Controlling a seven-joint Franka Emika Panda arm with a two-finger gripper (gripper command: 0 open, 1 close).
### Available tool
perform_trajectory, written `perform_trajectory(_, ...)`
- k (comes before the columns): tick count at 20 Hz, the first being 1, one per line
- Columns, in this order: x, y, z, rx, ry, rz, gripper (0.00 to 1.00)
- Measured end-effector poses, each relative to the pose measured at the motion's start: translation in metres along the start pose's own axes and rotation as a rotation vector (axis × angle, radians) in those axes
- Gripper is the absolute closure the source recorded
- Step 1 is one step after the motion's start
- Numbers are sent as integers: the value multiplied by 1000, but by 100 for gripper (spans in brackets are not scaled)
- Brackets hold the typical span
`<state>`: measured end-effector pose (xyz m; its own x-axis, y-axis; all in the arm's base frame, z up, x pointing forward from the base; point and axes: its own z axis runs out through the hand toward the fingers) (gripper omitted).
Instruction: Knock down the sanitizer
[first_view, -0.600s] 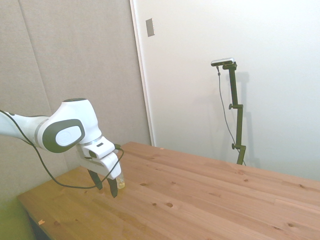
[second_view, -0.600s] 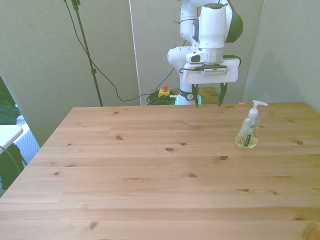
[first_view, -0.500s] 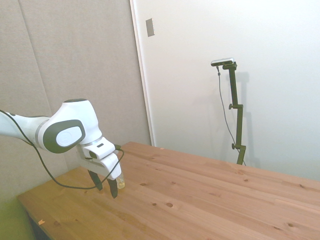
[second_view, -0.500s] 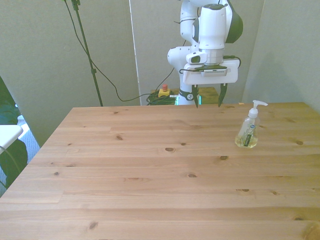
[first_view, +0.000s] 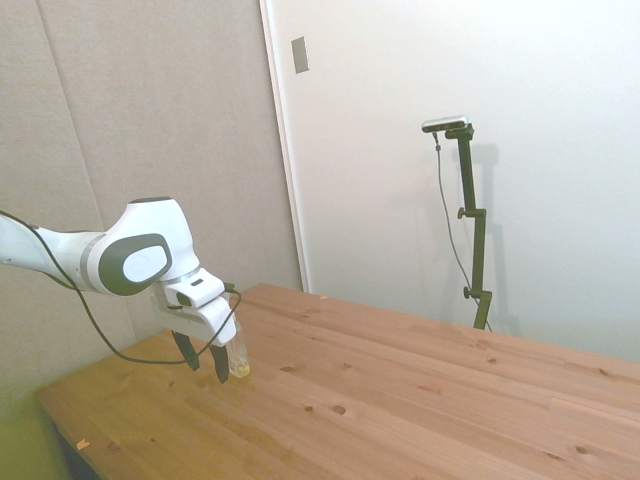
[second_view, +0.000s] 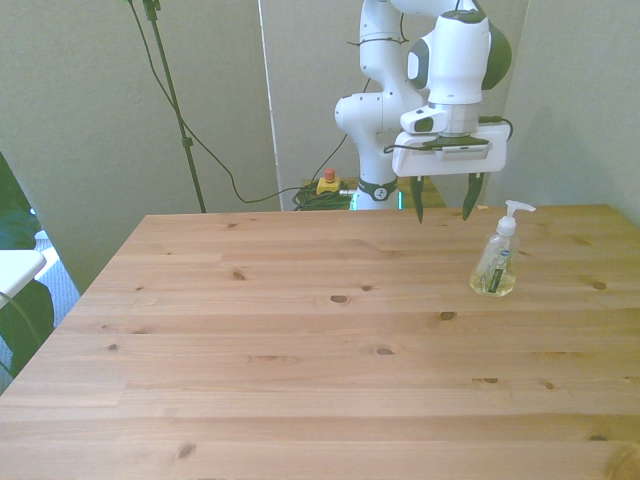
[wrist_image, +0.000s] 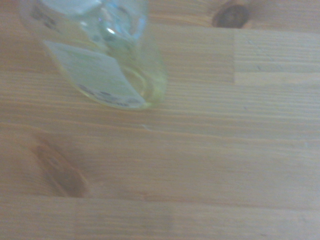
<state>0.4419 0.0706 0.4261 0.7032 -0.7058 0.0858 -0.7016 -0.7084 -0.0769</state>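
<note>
The sanitizer (second_view: 497, 263), a slim clear bottle of pale yellow liquid with a white pump top, stands upright on the wooden table (second_view: 300, 340) toward the front view's right. My gripper (second_view: 444, 213) hangs open above the table's far edge, behind the bottle and a little toward the front view's left of it, not touching it. In the side view the gripper (first_view: 204, 365) covers most of the sanitizer (first_view: 239, 358), whose lower part shows just beside the fingers. The wrist view shows the sanitizer's base (wrist_image: 110, 65) and its label from close by, blurred.
A thin dark tripod pole with a cable (second_view: 175, 110) rises behind the table at the front view's left. A plant leaf (second_view: 15, 320) and a white surface (second_view: 18, 268) sit off the table's left edge. A small red-and-yellow button (second_view: 327, 183) sits on the wooden stand by my base.
The arm has swung toward the front view's right, bringing the open gripper from the table's middle back edge to just behind the bottle. The sanitizer has not moved.
</note>
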Motion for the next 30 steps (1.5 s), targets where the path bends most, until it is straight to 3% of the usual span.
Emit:
perform_trajectory(10,-17,-70,24,-43,20,-5,100)
perform_trajectory(30,-3,-114,38,-33,65,32,100)
